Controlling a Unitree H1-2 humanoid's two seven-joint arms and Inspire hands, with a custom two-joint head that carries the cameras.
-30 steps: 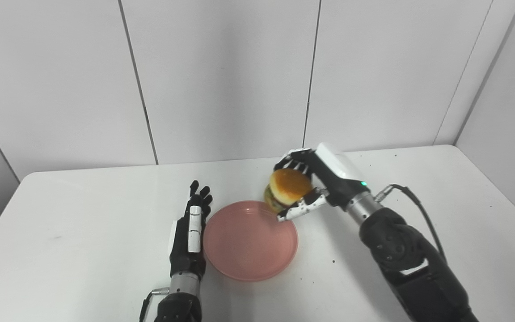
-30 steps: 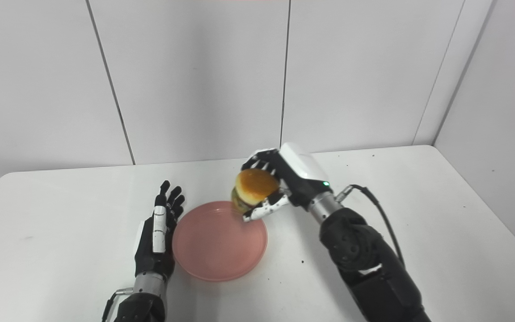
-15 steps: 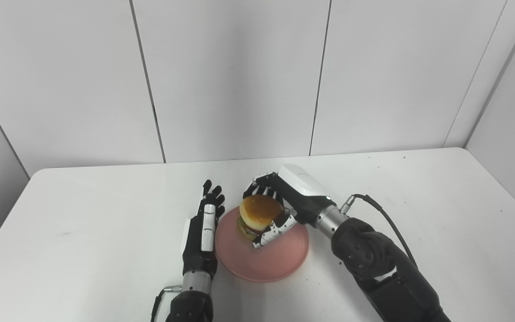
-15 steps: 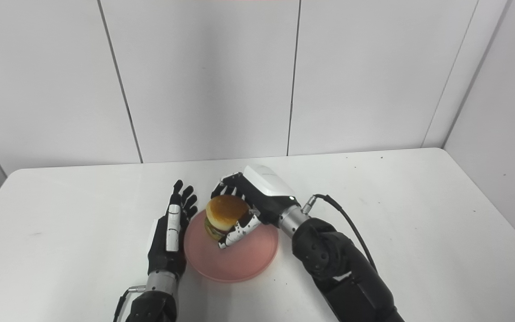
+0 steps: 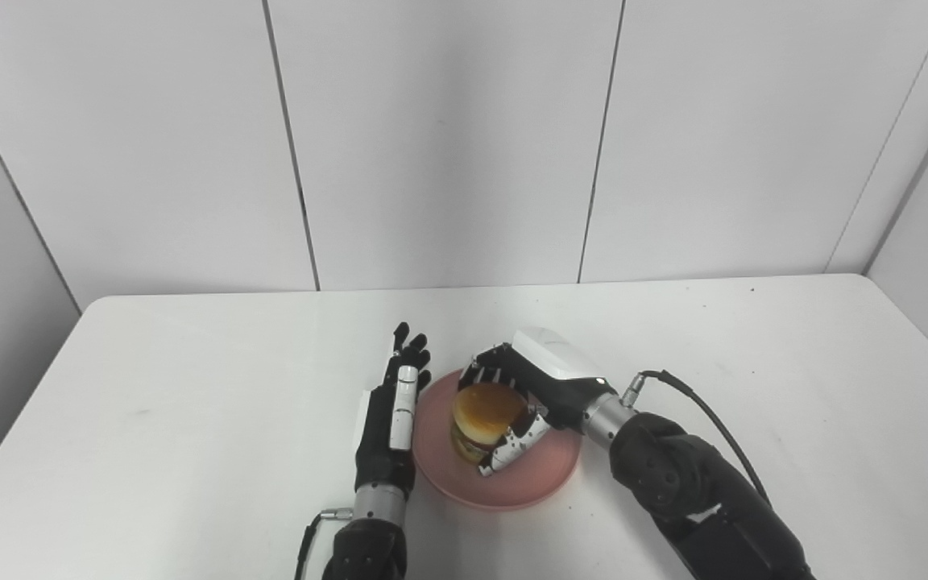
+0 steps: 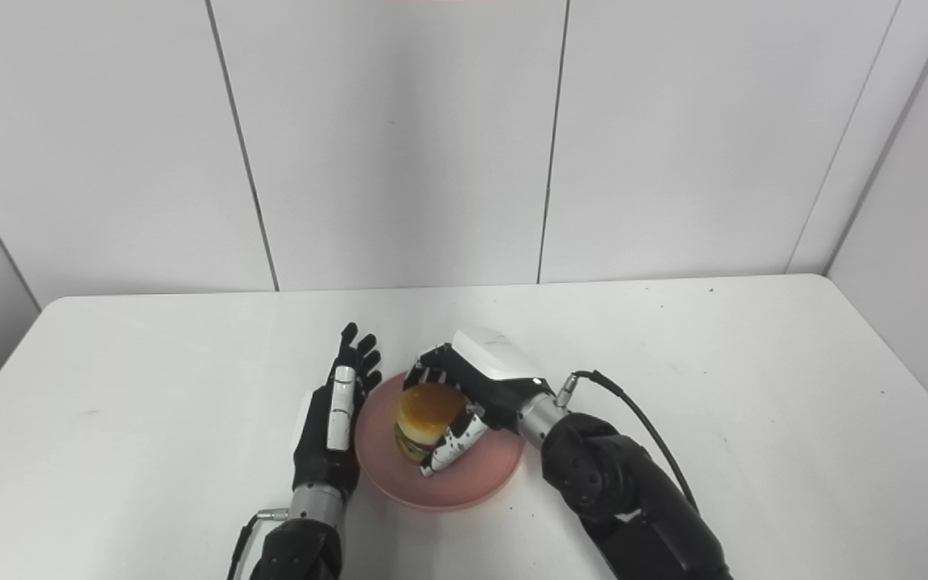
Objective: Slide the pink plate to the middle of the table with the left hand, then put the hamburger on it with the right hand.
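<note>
nearest you, your left hand [image 5: 390, 419] is held on its edge at the white table [image 5: 190, 419] with its fingers stretched out and holding nothing, its palm right against the left rim of the pink plate [image 5: 548, 475]. the plate sits about mid-table; it looks rigid and light, and likely slick on this smooth top, so a nudge at the rim should be enough to move it, and too much could send it skating. just beyond, your right hand [image 5: 524, 399] is wrapped around the hamburger [image 5: 482, 415], fingers over the far side of the bun and thumb on the near side, with the burger over the plate's middle and its base at or very close to the plate surface; you cannot tell if it is touching yet. treat the burger as light and stacked: grip it by the sides across the layers, squeeze gently, and open slowly so it doesn't tip or shift. behind it there is only bare table and grey wall panels [image 5: 448, 137].
</note>
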